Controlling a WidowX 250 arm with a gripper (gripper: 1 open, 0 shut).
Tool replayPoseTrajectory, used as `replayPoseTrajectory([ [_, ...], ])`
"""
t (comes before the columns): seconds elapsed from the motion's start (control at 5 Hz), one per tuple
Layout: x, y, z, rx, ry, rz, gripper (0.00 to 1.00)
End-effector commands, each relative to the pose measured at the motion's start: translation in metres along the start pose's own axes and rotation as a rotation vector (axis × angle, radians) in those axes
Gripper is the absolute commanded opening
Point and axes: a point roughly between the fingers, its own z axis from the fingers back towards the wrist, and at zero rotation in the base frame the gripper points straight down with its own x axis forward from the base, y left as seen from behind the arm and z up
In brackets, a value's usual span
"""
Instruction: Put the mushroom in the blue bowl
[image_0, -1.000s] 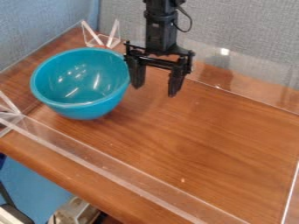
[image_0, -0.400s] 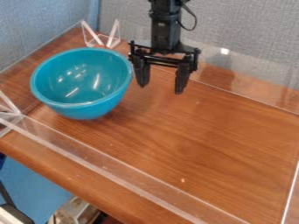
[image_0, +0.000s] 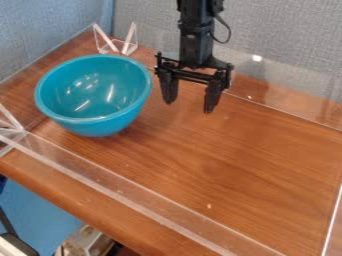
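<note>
Turquoise-blue, glossy and round, the deep plastic bowl (image_0: 94, 122) is sitting on the brown wooden table (image_0: 227, 160), beside the fingers, toward the left of the picture and nearer to the camera. Inside it I am seeing pale glints, but no mushroom that I can surely recognise. The mushroom itself is not showing clearly anywhere, so I am not able to say which way it is lying from the fingers, nor where its long axis is pointing. The bowl, being round, is giving no long axis to follow.

The black two-fingered gripper (image_0: 191, 92) is hanging from the dark robot arm (image_0: 197, 28), and its fingers are standing wide apart, holding nothing. Only this one arm is appearing, so no choice of the nearer arm is arising. Behind the fingers, the grey textured wall (image_0: 287, 35) is rising; left of them and farther back, a white crossed-strip object (image_0: 116, 40) is standing.

In my judgement, the task is still needing its grasp, and the coming move is depending on finding the mushroom first.
</note>
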Motion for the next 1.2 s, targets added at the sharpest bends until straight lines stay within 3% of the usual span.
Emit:
replayPoseTrajectory([
  [0.0, 0.012, 0.0, 0.01, 0.004, -0.063, -0.024, 1.0],
  [0.2, 0.017, 0.003, 0.004, 0.004, -0.066, -0.03, 1.0],
  [0.6, 0.017, 0.011, 0.009, -0.001, -0.085, -0.069, 1.0],
  [0.8, 0.017, 0.015, 0.011, -0.002, -0.095, -0.089, 0.0],
  [1.0, 0.01, 0.021, 0.025, 0.005, -0.106, 0.011, 0.0],
])
